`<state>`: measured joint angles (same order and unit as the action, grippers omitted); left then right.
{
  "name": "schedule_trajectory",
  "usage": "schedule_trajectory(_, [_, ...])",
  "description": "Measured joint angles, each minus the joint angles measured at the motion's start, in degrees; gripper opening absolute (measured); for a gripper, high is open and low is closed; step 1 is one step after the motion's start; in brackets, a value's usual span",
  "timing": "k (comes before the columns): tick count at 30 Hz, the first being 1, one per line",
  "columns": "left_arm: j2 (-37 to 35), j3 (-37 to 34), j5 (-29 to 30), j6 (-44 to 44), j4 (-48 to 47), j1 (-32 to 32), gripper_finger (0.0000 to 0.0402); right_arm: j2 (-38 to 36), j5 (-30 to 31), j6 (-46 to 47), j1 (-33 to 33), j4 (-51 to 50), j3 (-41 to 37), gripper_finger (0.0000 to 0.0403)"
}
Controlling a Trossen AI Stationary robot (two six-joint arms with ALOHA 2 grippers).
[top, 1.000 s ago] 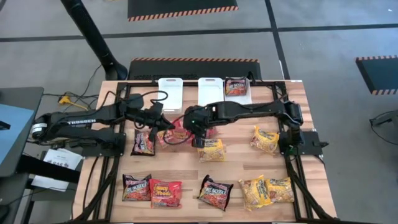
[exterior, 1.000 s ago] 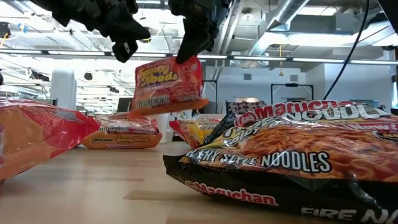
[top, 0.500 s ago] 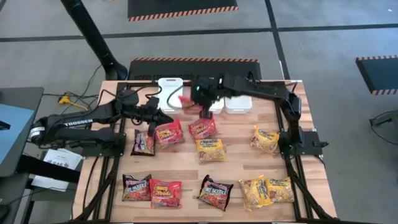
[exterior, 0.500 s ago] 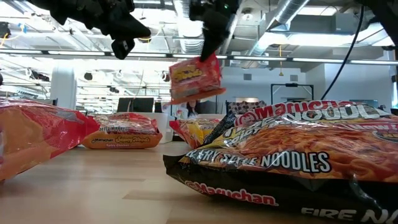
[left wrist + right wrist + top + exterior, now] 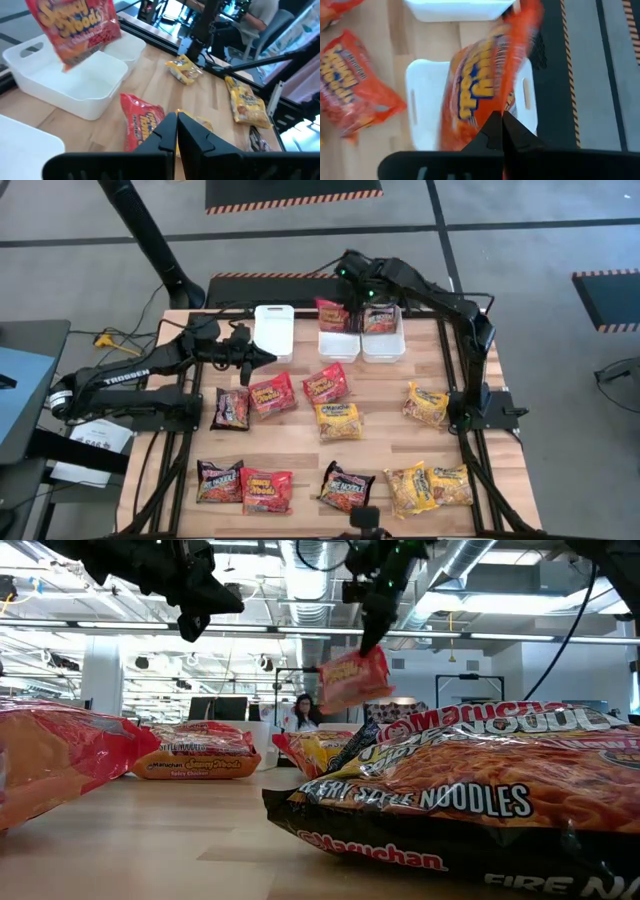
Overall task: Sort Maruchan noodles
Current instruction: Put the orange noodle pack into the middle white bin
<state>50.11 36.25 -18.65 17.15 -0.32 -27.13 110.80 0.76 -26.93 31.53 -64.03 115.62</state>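
Note:
My right gripper (image 5: pixel 351 293) is over the table's far edge, shut on a red noodle packet (image 5: pixel 332 315) that hangs above the middle white bin (image 5: pixel 338 343). The low view shows this packet (image 5: pixel 355 680) in the air. The right bin (image 5: pixel 384 340) holds one dark packet (image 5: pixel 378 319); the left bin (image 5: pixel 273 330) shows bare. My left gripper (image 5: pixel 268 358) hovers shut above the table, left of centre, touching nothing. Red (image 5: pixel 272 393), yellow (image 5: pixel 339 420) and dark (image 5: pixel 231 408) packets lie flat on the wood. My right gripper pinches the red packet between its two fingers at the packet's upper edge (image 5: pixel 368 654), coming from above and pointing down. The packet is lifted clear and hangs tilted below the fingers (image 5: pixel 496 122), over the white bin (image 5: pixel 420 95).
More packets lie along the near edge: dark (image 5: pixel 219 480), red (image 5: pixel 266 491), dark (image 5: pixel 346 488) and two yellow (image 5: pixel 428 486). Another yellow one (image 5: pixel 426 404) sits at the right and a red one (image 5: pixel 326 383) in the middle. A person sits in the room behind (image 5: pixel 300 712).
My right gripper has carried the red packet up from the table's middle toward the far edge, and it now hangs over the middle bin. The packet stayed in the hold and swung as it went. My left gripper has kept roughly in place.

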Motion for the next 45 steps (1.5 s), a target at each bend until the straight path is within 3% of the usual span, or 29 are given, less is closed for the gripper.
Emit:
schedule_trajectory(19, [0.0,0.0,3.07,-0.15,-0.19,-2.61,0.0,0.07,-0.99,-5.03,5.81,16.1,-11.32,0.0002])
schedule_trajectory(26, [0.01,0.0,4.78,-1.49,-0.15,-2.61,0.0,0.09,0.46,-0.87,5.57,22.44,-14.96,0.0002])
schedule_trajectory(45, [0.02,0.0,3.93,-2.54,-0.19,-4.68,0.0,0.11,3.96,4.66,5.83,27.04,-21.3,0.0014])
